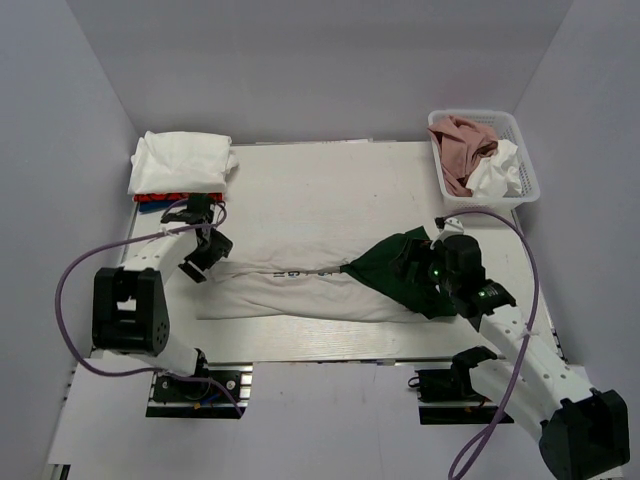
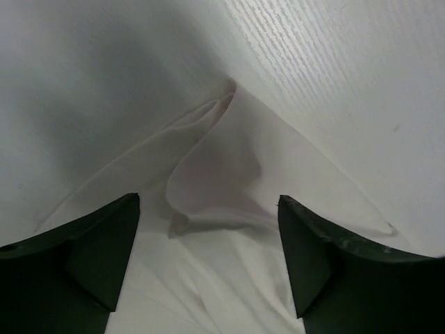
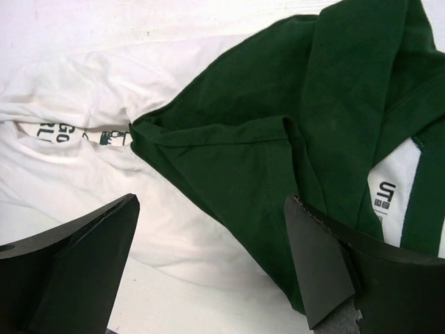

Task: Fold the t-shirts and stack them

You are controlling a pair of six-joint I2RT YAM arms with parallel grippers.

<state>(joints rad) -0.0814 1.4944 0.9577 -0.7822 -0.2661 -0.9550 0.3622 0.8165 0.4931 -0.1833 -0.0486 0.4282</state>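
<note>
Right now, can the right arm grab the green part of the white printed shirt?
Probably yes. The right gripper hangs open right above the green part of the white printed shirt, with nothing covering it.

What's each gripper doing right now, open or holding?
Left gripper: open, holding nothing, above the off-white t-shirt.
Right gripper: open, holding nothing, above the dark green part of the same t-shirt.
</note>
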